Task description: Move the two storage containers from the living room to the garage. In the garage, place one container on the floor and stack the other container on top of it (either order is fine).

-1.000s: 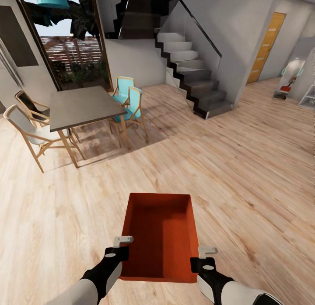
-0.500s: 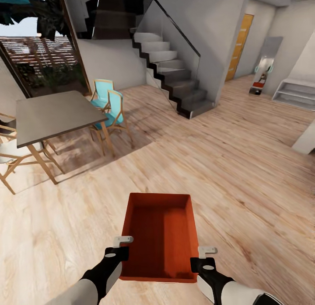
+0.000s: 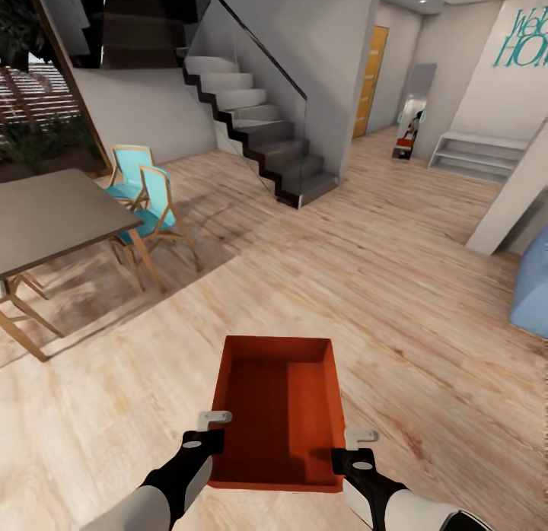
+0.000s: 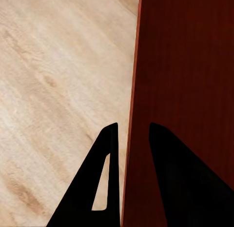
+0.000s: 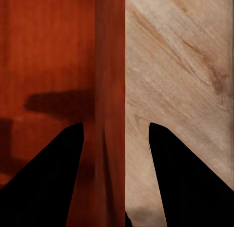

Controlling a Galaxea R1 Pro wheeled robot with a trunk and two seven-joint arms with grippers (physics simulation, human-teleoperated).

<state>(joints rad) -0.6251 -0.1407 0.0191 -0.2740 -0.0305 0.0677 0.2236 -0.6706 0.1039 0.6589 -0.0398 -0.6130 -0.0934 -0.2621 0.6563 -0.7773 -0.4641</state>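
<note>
Carrying the bin [image 3: 278, 409] level above the wood floor [image 3: 396, 287] is the job now, I judge; the left gripper [image 4: 129, 139] straddles its left wall, clamped, the right gripper [image 5: 116, 134] likewise the right wall; the dining table [image 3: 53, 219], staircase [image 3: 259, 135] and blue chairs [image 3: 144, 200] stand left; steer toward the orange door [image 3: 371, 78].

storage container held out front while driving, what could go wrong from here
1. The storage container is held only by its side walls, the left gripper and right gripper each straddling a thin wall near the robot's end; it could tip or slip.
2. The dining table, chairs and staircase stand near the way to the orange door; a wide turn could clip them.
</note>
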